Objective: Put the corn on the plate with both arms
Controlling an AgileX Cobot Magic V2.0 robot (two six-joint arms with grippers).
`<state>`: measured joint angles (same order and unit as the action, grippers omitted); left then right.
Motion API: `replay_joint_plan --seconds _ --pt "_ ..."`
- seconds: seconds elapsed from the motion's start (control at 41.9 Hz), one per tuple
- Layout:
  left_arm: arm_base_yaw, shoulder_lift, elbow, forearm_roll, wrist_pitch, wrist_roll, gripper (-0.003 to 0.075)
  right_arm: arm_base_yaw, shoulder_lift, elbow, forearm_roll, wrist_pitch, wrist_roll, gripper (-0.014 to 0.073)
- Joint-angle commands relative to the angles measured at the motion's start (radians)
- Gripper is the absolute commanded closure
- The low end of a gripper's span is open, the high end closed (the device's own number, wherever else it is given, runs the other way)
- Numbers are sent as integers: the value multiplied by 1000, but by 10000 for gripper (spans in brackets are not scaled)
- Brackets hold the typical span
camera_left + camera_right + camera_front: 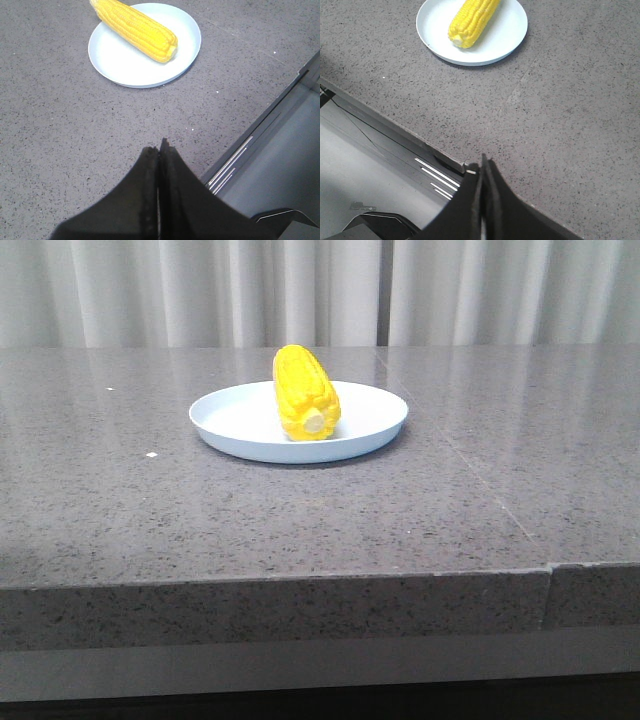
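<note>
The yellow corn [304, 393] lies on the pale blue-white plate [236, 418] in the middle of the grey table, its cream stub end toward the front. It also shows in the left wrist view [136, 29] on the plate [125, 67], and in the right wrist view [472, 21] on the plate [507, 35]. My left gripper [159, 148] is shut and empty, well back from the plate near the table's front edge. My right gripper [483, 162] is shut and empty, over the table's front edge. Neither arm shows in the front view.
The speckled grey table [480, 470] has a seam running from the back to the front edge on the right. A grey ledge [365, 165] lies below the table's front edge. Pale curtains [200, 290] hang behind the table.
</note>
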<state>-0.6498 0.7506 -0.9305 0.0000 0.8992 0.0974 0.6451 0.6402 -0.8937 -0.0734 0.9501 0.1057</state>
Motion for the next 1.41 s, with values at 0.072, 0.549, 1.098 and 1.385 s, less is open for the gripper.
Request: replay_joint_plan --seconds 0.072,0.549,1.098,1.385 --pt "-7 -1 -26 -7 -69 -13 740 -4 -1 -27 -3 -69 -4 713" --pt "245 -104 187 18 -255 -13 740 -4 -1 -27 -3 -69 -4 713" --pt "588 -639 846 -23 -928 -13 740 -4 -1 -27 -3 -69 -4 713" --pt "612 -760 938 -21 -915 -15 741 -4 -1 -27 -3 -68 -4 713"
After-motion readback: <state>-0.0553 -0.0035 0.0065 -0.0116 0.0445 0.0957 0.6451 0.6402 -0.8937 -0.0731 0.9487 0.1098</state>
